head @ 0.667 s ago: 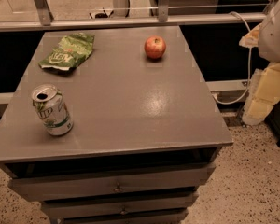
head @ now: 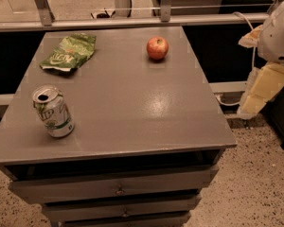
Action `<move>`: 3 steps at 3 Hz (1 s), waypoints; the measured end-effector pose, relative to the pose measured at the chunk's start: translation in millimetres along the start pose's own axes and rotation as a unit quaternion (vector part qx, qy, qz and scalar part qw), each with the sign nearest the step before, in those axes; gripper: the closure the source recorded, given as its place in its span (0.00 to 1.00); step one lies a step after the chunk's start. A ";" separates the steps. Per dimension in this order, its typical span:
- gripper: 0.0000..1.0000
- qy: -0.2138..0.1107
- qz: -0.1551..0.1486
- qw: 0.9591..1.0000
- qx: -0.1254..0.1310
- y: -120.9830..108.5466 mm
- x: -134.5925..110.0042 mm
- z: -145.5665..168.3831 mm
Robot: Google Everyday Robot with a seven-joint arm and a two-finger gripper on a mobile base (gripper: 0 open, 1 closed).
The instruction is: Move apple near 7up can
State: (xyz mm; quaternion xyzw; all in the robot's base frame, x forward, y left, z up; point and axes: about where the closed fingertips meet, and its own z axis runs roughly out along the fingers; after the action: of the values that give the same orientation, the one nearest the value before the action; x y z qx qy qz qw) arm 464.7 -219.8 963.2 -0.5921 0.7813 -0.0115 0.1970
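Observation:
The apple (head: 157, 48), small, red with yellowish patches, sits on the far right part of the grey tabletop (head: 132, 103). The 7up can (head: 53, 111), white and green with an opened silver top, stands upright near the front left corner, well apart from the apple. My gripper (head: 261, 91), cream-yellow under a white arm housing, hangs off the table's right side, beyond the edge and above the tabletop level. It holds nothing that I can see.
A flat green chip bag (head: 69, 52) lies at the far left of the table. Drawers (head: 118, 188) are below the tabletop. A metal rail (head: 132, 21) runs behind the table. Speckled floor (head: 255, 174) lies to the right.

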 end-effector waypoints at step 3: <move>0.00 -0.220 0.069 0.972 0.043 -140.1 -45.4 90.0</move>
State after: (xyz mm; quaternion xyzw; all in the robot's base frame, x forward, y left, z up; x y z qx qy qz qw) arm 632.6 -200.1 928.7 -0.5158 0.7564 0.0990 0.3898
